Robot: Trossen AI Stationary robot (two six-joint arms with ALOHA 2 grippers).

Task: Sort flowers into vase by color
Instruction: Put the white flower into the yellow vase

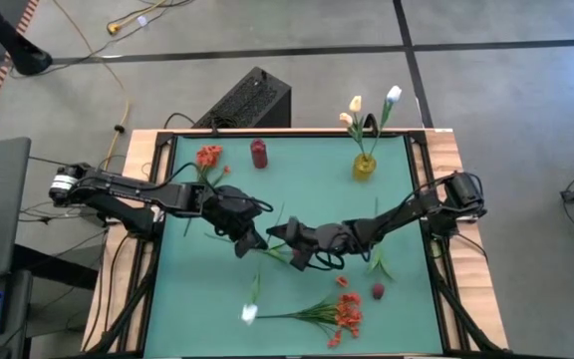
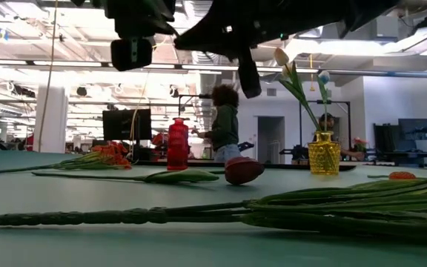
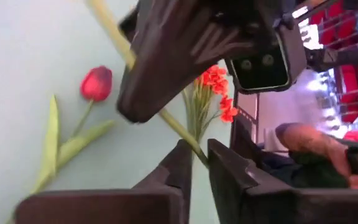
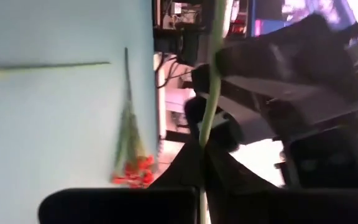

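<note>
Both grippers (image 3: pixel 194 165) (image 4: pixel 204 155) pinch one green stem (image 3: pixel 179 127); no legible writing.

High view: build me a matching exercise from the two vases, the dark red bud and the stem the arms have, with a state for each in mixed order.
Things:
1. yellow vase
2. red vase
3. dark red bud
4. green stem

States:
A. lying flat on the mat
B. holding pale-budded flowers
C. held above the mat by the left end effector and the right end effector
D. standing with no flowers in it

Pairs: 1-B, 2-D, 3-A, 4-C
</note>
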